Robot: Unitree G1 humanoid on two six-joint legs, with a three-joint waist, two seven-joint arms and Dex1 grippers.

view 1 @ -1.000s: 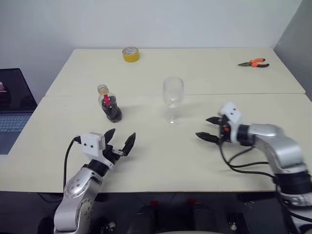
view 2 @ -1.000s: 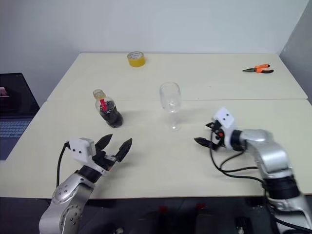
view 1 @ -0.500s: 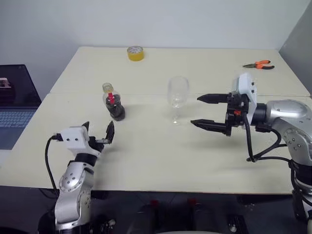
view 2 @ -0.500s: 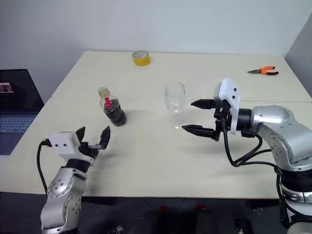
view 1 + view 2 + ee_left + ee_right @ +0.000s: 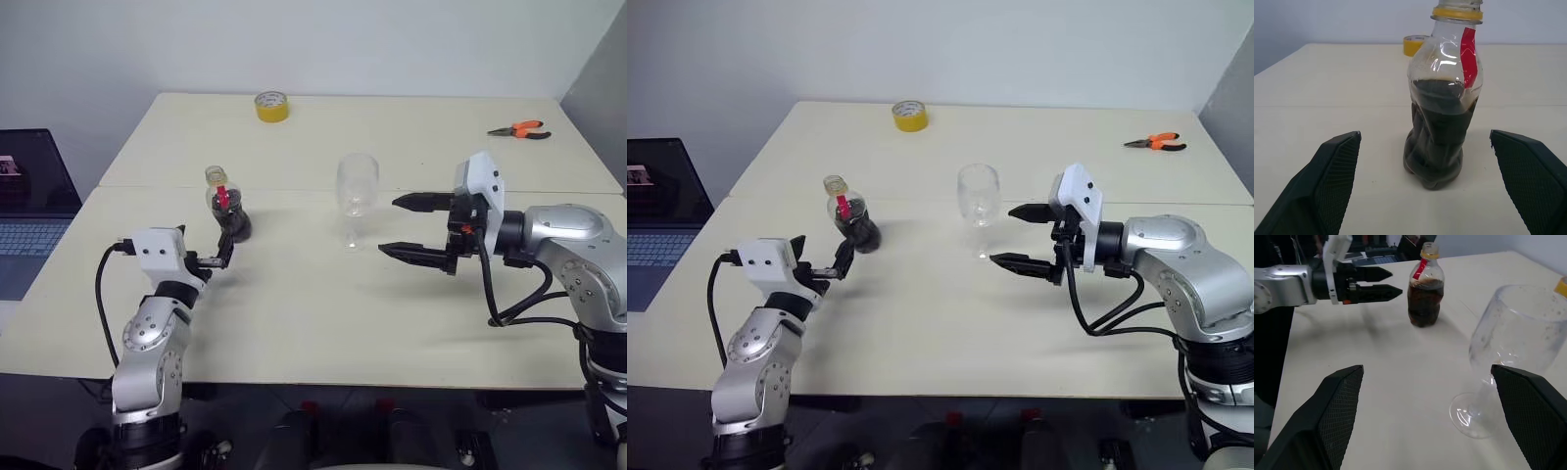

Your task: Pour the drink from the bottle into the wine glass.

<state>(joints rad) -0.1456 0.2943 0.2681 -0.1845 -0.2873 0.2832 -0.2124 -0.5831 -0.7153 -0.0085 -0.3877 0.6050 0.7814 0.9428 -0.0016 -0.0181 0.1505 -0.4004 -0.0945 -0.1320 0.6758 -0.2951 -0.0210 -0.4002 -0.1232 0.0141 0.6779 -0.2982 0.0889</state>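
On the tabletop [image 5: 323, 294], left to right: one left end effector [image 5: 221, 257], fingers spread, just short of one bottle [image 5: 227, 208] partly filled with dark drink [image 5: 1437, 142]; one empty wine glass [image 5: 357, 198]; one right end effector [image 5: 411, 227], spread beside it. The left wrist view revealed the bottle's missing cap.

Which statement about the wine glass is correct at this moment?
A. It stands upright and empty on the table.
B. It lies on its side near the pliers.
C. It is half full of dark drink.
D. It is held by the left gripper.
A: the wine glass stands upright on its foot on the table, its bowl clear, while the dark drink is all in the bottle.
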